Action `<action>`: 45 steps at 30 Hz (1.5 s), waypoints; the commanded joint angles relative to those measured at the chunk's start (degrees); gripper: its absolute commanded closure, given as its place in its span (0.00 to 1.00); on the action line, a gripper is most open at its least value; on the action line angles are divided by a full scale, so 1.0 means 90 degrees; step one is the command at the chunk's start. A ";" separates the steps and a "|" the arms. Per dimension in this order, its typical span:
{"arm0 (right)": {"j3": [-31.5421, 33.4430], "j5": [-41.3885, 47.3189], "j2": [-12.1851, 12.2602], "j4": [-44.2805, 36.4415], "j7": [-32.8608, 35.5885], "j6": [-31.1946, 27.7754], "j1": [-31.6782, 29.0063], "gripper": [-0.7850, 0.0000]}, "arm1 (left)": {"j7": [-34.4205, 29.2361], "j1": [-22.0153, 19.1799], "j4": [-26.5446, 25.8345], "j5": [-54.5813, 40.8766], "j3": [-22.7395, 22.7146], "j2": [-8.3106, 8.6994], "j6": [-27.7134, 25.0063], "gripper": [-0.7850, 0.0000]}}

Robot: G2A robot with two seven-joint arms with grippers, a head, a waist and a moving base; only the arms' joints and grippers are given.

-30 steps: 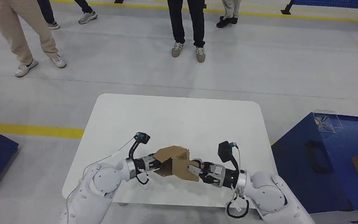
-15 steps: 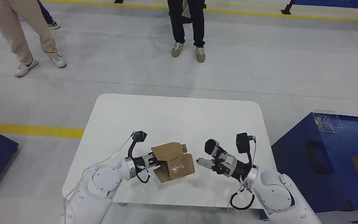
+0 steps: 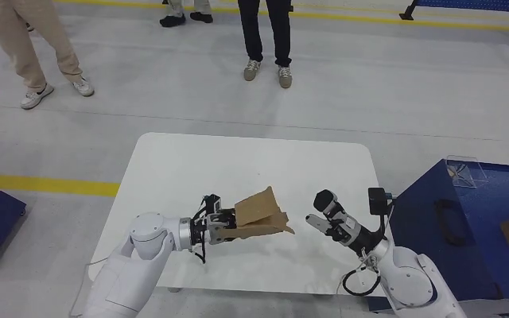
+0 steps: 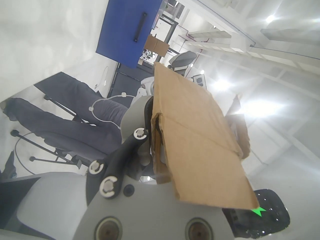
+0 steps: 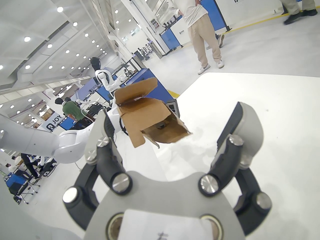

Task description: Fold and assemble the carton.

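A brown cardboard carton [image 3: 261, 215], half folded with loose flaps, hangs above the white table [image 3: 254, 171] near its front middle. My left gripper [image 3: 224, 226] is shut on the carton's left end. In the left wrist view a broad carton panel [image 4: 192, 141] runs right across the gripper's fingers [image 4: 130, 148]. My right gripper [image 3: 320, 213] stands open to the right of the carton, apart from it. The right wrist view looks between its spread fingers [image 5: 240, 126] at the carton's open end [image 5: 150, 118], lifted off the table.
The white table's [image 5: 250, 96] back half is bare. A blue cabinet [image 3: 461, 230] stands close to the table's right side. People stand on the floor beyond the table's far edge.
My right gripper has let go of the carton and drawn back to the right. My left gripper has turned and lifted the carton, tilting it so its flaps point right.
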 commanded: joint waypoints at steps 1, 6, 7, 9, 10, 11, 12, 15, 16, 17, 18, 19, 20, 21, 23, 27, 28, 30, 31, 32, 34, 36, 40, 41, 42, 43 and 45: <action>0.0000 0.0000 0.0000 0.0000 0.0000 0.0000 0.0000 0.00 | 0.0026 0.0025 0.0006 -0.0026 0.0006 -0.0002 0.0013 1.00; 0.0021 -0.0406 -0.0027 -0.0044 -0.0339 0.0343 0.0014 0.00 | 0.0542 0.0158 0.0031 -0.1018 -0.0012 -0.0073 0.0427 1.00; 0.0011 -0.0605 -0.0039 -0.0043 -0.0483 0.0461 0.0028 0.00 | 0.0566 0.0156 0.0083 -0.1165 0.0003 -0.0082 0.0548 1.00; -0.0047 -0.1069 -0.0060 -0.0016 -0.0696 0.0699 0.0071 0.00 | 0.0559 0.0124 0.0221 -0.1659 0.0033 -0.0110 0.1017 1.00; -0.0074 -0.1391 -0.0071 -0.0009 -0.0832 0.0838 0.0102 0.00 | 0.0578 0.0075 0.0237 -0.1696 0.0062 -0.0112 0.1142 1.00; -0.0130 -0.1686 -0.0086 0.0004 -0.0989 0.0959 0.0118 0.00 | 0.0657 0.0066 0.0266 -0.1696 0.0077 -0.0112 0.1176 1.00; -0.0208 -0.1884 -0.0102 0.0041 -0.1102 0.1066 0.0130 0.00 | 0.0714 0.0076 0.0282 -0.1780 0.0104 -0.0119 0.1274 1.00; -0.0411 -0.2227 -0.0138 0.0151 -0.1209 0.1268 0.0212 0.00 | 0.0636 0.0087 0.0144 -0.1579 0.0186 -0.0099 0.1068 1.00; -0.0463 -0.2296 -0.0146 0.0187 -0.1190 0.1319 0.0249 0.00 | 0.0657 0.0114 0.0077 -0.1447 0.0200 -0.0089 0.0867 1.00; -0.0505 -0.2369 -0.0155 0.0215 -0.1203 0.1347 0.0292 0.00 | 0.0637 0.0151 0.0019 -0.1258 0.0241 -0.0076 0.0693 1.00; -0.0551 -0.2416 -0.0164 0.0264 -0.1218 0.1372 0.0332 0.00 | 0.0627 0.0188 -0.0004 -0.1148 0.0260 -0.0064 0.0584 1.00; -0.0598 -0.2485 -0.0173 0.0314 -0.1207 0.1414 0.0376 0.00 | 0.0608 0.0214 -0.0048 -0.1059 0.0280 -0.0055 0.0471 1.00; -0.0648 -0.2550 -0.0183 0.0354 -0.1215 0.1453 0.0423 0.00 | 0.0574 0.0244 -0.0087 -0.0942 0.0318 -0.0045 0.0384 1.00; -0.0703 -0.2671 -0.0192 0.0402 -0.1207 0.1500 0.0469 0.00 | 0.0572 0.0271 -0.0101 -0.0901 0.0326 -0.0037 0.0332 1.00; -0.0836 -0.2793 -0.0212 0.0495 -0.1152 0.1561 0.0545 0.00 | 0.0603 0.0299 -0.0156 -0.0887 0.0316 -0.0028 0.0207 1.00; -0.0980 -0.2819 -0.0244 0.0653 -0.1028 0.1642 0.0668 0.00 | 0.0652 0.0337 -0.0216 -0.0938 0.0266 -0.0010 0.0058 1.00; -0.1014 -0.2801 -0.0249 0.0684 -0.0971 0.1630 0.0676 0.00 | 0.0671 0.0338 -0.0215 -0.0963 0.0246 -0.0006 0.0047 1.00; -0.1083 -0.2768 -0.0254 0.0743 -0.0763 0.1593 0.0681 0.00 | 0.0781 0.0343 -0.0225 -0.0996 0.0197 0.0000 -0.0062 1.00; -0.1111 -0.2811 -0.0255 0.0763 -0.0688 0.1583 0.0683 0.00 | 0.0811 0.0350 -0.0219 -0.1013 0.0186 0.0002 -0.0089 1.00; -0.1154 -0.2829 -0.0258 0.0784 -0.0631 0.1549 0.0675 0.00 | 0.0839 0.0352 -0.0208 -0.1045 0.0175 0.0003 -0.0104 1.00; -0.1243 -0.2756 -0.0270 0.0831 -0.0534 0.1498 0.0656 0.00 | 0.0860 0.0344 -0.0194 -0.1057 0.0171 0.0008 -0.0147 1.00; -0.1352 -0.2753 -0.0282 0.0855 -0.0436 0.1467 0.0642 0.00 | 0.0850 0.0345 -0.0187 -0.1087 0.0182 0.0010 -0.0174 1.00; -0.1473 -0.2779 -0.0307 0.0877 -0.0384 0.1479 0.0700 0.00 | 0.0841 0.0331 -0.0132 -0.1131 0.0195 0.0016 -0.0195 1.00; -0.1462 -0.2730 -0.0313 0.0874 -0.0418 0.1479 0.0727 0.00 | 0.0846 0.0324 -0.0120 -0.1146 0.0201 0.0017 -0.0185 1.00; -0.1429 -0.2653 -0.0316 0.0872 -0.0456 0.1476 0.0751 0.00 | 0.0837 0.0318 -0.0112 -0.1165 0.0209 0.0018 -0.0179 1.00; -0.1380 -0.2580 -0.0318 0.0862 -0.0497 0.1484 0.0771 0.00 | 0.0831 0.0312 -0.0103 -0.1169 0.0215 0.0020 -0.0178 1.00; -0.1271 -0.2480 -0.0316 0.0812 -0.0571 0.1505 0.0785 0.00 | 0.0816 0.0304 -0.0081 -0.1165 0.0219 0.0026 -0.0184 1.00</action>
